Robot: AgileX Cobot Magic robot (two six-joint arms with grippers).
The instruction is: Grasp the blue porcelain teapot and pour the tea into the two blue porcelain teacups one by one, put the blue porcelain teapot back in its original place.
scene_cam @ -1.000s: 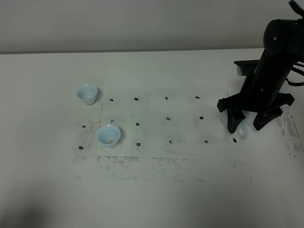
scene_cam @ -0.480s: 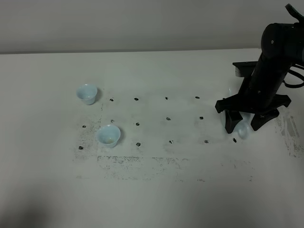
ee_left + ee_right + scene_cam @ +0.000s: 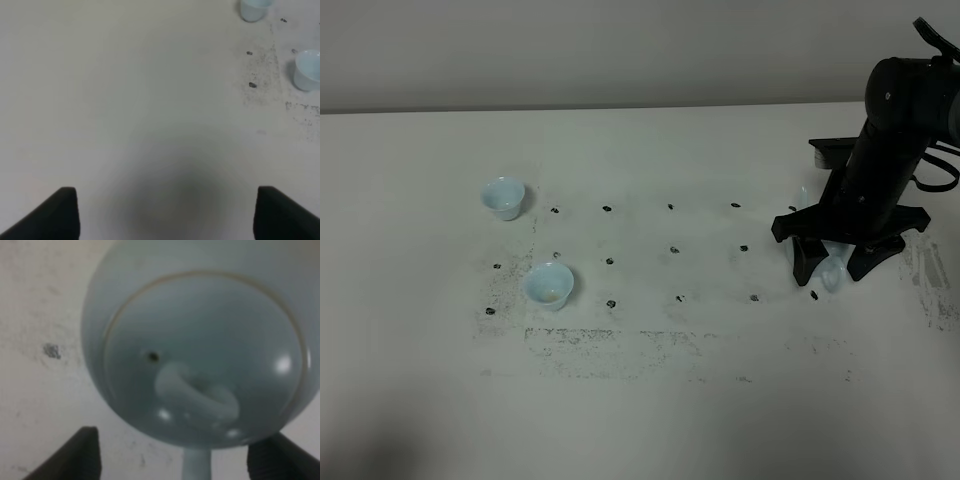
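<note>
Left tool (image 3: 167,215) sits out on the far left, over bare surface (image 3: 650,400). Its jaws are spread wide with nothing between them, and it looks idle.

Far teacup (image 3: 503,197) is upright at the left of the scene, and its inside reads plain pale. Near teacup (image 3: 549,285) stands just right of it and closer in, also upright, apart from the other. It has a faint tan tint at the bottom, possibly tea, but too small to be sure. Neither cup is tipped and no spill shows around them.

A grid of black marks (image 3: 672,249) runs across the middle, with the cups standing at its left end.

Blue porcelain teapot (image 3: 200,350) stands upright on the surface at the right, well apart from both cups and mostly hidden by the arm in the high view. The wrist view shows its lid (image 3: 195,390) on.

Right tool (image 3: 833,262) hangs directly over the teapot with its jaws part open, one finger on each side. No contact is visible, so it holds nothing.

Progress, as a judgement: the teapot is down and ungripped at the right. This fits either the grasp not yet made or the teapot already set back. The tint in the near cup hints at a pour done. With the far cup unclear, completion cannot be confirmed.
</note>
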